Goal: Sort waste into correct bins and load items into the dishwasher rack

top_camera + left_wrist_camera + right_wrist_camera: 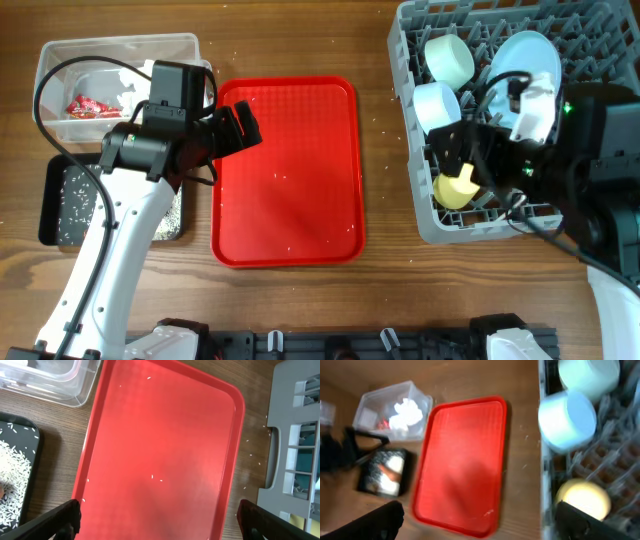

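Tissue (pixel 406 411) & red wrapper (pixel 85 105) lie in clear plastic tub (pixel 60 55), far L; rice (pixel 72 195) in matte black tray (pixel 48 215) beside it. L fingers (pixel 60 517) wide apart, empty, over textured red tray (pixel 290 170): stray grains (pixel 156 478) there & on desk (pixel 385 280) may get missed. Grey peg rack (pixel 420 215) holds glossy bowls (pixel 437 103), plate (pixel 525 55), yellow cup (pixel 457 187); R fingers (pixel 370 522) wide, empty, could knock cup.
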You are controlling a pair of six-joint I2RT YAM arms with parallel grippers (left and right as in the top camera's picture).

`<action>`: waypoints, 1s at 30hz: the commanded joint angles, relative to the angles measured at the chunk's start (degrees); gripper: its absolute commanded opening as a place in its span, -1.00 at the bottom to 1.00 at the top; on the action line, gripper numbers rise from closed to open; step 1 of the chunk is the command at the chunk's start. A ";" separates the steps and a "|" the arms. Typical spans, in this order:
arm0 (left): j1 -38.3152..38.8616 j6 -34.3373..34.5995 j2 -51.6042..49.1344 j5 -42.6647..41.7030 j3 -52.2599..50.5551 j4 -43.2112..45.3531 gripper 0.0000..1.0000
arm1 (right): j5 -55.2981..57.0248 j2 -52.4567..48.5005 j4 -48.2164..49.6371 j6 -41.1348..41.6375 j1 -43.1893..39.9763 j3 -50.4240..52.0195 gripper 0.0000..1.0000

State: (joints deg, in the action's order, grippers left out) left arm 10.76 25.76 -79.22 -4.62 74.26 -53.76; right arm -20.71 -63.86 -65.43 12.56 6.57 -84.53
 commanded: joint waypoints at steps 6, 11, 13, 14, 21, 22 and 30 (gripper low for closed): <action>0.22 -0.74 0.26 -0.48 0.59 0.15 1.00 | 1.36 24.30 35.93 -16.90 -4.11 27.52 0.99; 0.22 -0.74 0.26 -0.48 0.59 0.15 1.00 | 1.40 42.69 59.39 -17.07 -6.64 55.67 1.00; 0.22 -0.74 0.26 -0.48 0.59 0.15 1.00 | 0.87 47.52 64.94 -16.46 -6.64 64.22 1.00; 0.22 -0.74 0.26 -0.48 0.59 0.15 1.00 | 0.00 50.25 67.60 -16.46 -6.64 69.09 0.99; 0.22 -0.74 0.26 -0.48 0.59 0.15 0.99 | -2.12 63.36 71.84 -16.46 -6.64 82.88 1.00; 0.22 -0.74 0.26 -0.48 0.59 0.15 1.00 | -2.08 63.69 72.00 -16.55 -6.64 83.95 0.99; 0.22 -0.74 0.24 -0.48 0.59 0.15 1.00 | -1.86 62.95 67.30 -17.05 -6.64 84.24 0.99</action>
State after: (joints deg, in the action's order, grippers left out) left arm 10.79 25.76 -79.22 -4.62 74.26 -53.74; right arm -21.65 -1.04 1.72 -4.01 0.16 -0.36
